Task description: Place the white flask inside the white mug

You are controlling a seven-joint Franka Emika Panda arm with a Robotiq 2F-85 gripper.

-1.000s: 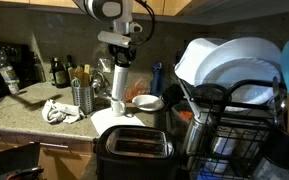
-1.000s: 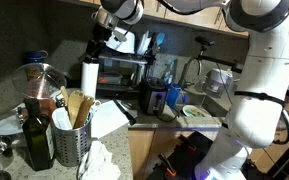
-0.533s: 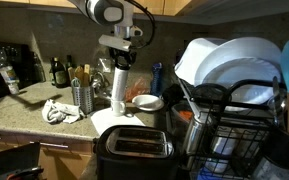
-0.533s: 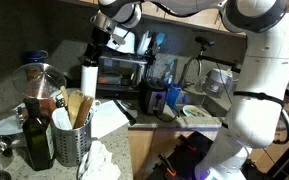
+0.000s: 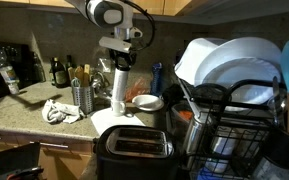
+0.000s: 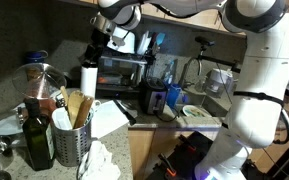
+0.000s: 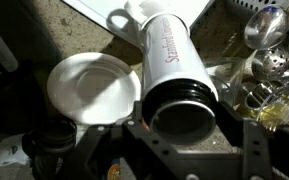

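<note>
Kitchen counter (image 5: pixel 14 116), behind its front edge: your gripper (image 5: pixel 119 66) clamps the tall white cylindrical flask (image 7: pixel 172 60) over the short white ceramic mug (image 7: pixel 134 14). This looks like the insertion step, so lower straight, then release.

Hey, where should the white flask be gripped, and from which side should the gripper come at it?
Take the white flask at its upper end, on the dark top, coming from above with the jaws across it. It stands upright over the white mug, so that leaves its lower end free to enter. The gripper holds it so.
</note>
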